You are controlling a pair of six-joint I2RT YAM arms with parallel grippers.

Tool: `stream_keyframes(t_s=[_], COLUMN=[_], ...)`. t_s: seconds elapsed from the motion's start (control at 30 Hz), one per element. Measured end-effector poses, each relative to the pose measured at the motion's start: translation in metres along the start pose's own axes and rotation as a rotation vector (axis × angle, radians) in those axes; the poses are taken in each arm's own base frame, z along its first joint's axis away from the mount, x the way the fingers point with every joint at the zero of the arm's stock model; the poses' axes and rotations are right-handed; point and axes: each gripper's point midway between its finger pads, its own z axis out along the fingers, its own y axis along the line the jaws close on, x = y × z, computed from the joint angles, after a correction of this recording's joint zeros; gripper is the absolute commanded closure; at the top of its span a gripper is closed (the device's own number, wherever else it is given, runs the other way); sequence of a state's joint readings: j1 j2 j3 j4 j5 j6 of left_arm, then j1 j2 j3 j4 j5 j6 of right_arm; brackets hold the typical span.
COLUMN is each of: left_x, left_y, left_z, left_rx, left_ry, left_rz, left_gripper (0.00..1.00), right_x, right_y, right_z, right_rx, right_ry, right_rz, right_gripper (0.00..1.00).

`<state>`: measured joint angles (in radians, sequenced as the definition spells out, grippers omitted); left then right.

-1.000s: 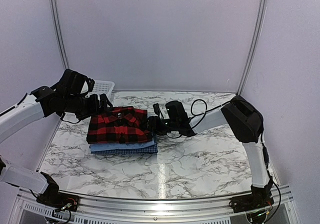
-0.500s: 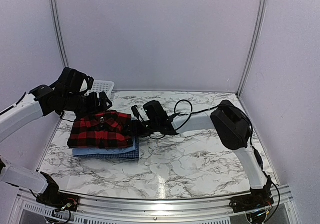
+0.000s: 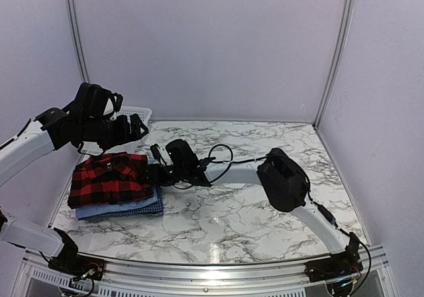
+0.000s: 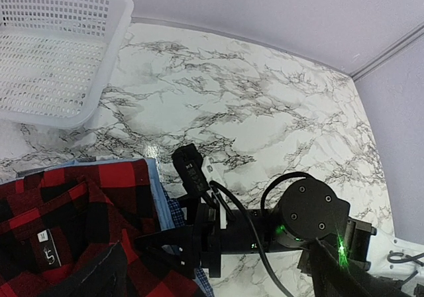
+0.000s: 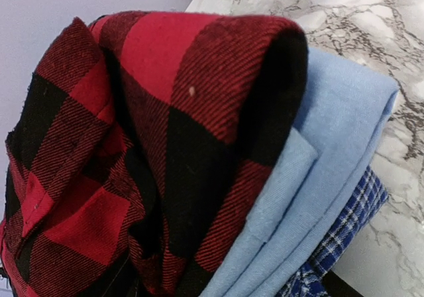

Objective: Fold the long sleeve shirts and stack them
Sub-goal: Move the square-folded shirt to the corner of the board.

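From above I get only slivers of the lower shirts: the plaid shirt [image 3: 109, 179] covers the stack, which sits at the left of the worktop [image 3: 232, 211]. The right wrist view fills in the layers at one folded edge: plaid on top, the light blue shirt [image 5: 331, 144] under it, and the checked shirt [image 5: 344, 231] at the bottom. That view is so close that the right pincer's own fingers are just dark scraps along the lower border. The basket [image 4: 99, 78] is largely hidden behind the left arm from above, and it is cut off at the top and left in the left wrist view. A small label [image 4: 46, 250] shows inside the plaid collar, with white marking on it.

The left pincer [image 3: 136, 128] hangs over the far side of the stack, near the basket. Its jaws are spread wide, and it holds and touches nothing.

The right pincer [image 3: 152, 170] lies low against the stack's right edge. Its jaws are apart, and one of its fingers [image 4: 189, 168] is just beside the light blue fold while the other lies over the plaid. I can't tell whether they pinch any cloth — but they are moving the whole stack to the left.
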<state>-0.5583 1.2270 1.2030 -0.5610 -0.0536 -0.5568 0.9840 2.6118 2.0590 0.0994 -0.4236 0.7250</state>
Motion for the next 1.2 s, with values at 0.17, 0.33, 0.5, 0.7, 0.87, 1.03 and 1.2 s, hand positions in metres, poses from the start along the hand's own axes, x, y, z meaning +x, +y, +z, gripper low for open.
stream_keyframes(t_s=[0.17,0.33,0.5,0.7,0.87,1.03,1.2], left_x=[-0.003,-0.003,-0.003,-0.005,-0.005,-0.005,-0.011], left_y=[-0.001,0.001,0.001,0.002,0.004,0.004,0.001], left_z=[-0.005,-0.009,-0.013,-0.021,-0.026,-0.031,-0.038], left_rx=[0.001,-0.005,-0.008,-0.011,-0.016,-0.015,-0.006], left_ry=[-0.007,-0.008,-0.005,-0.018,-0.022,-0.027,-0.044], left_rz=[0.003,0.004,0.009,0.019,0.021,0.021,0.021], left_gripper=[0.01,0.01,0.01,0.01,0.01,0.01,0.01], right_x=[0.005,0.026,0.047,0.054,0.05,0.057,0.048], right_y=[0.014,0.039,0.065,0.074,0.082,0.082,0.088], right_z=[0.014,0.031,0.051,0.058,0.054,0.038,0.004], right_rx=[-0.021,-0.068,-0.144,-0.2,-0.232,-0.195,-0.139], right_ry=[-0.011,-0.015,-0.02,-0.031,-0.04,-0.023,-0.04], right_rz=[0.012,0.03,0.037,0.049,0.045,0.029,0.004], right_gripper=[0.37,0.36,0.3,0.21,0.02,0.02,0.02])
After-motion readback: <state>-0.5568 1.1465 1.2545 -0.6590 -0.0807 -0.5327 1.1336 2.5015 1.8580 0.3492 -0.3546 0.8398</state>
